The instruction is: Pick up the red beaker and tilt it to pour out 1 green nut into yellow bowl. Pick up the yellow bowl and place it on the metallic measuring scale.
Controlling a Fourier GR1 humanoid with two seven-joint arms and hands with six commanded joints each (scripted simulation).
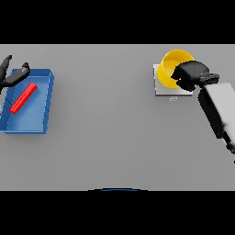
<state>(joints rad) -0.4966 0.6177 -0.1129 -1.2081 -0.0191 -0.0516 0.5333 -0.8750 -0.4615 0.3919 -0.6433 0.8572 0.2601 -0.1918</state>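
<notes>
Over the metallic scale point(160, 88), the right hand point(190, 75) grips the yellow bowl point(170, 66), roughly upright, mouth facing up.

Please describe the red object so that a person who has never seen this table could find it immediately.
Look at the grey table and go to its left side, where a blue tray lies near the left hand. Inside the tray lies the red beaker, long and narrow, placed diagonally. It is the only red thing in view; the yellow bowl is far to the right.
</notes>
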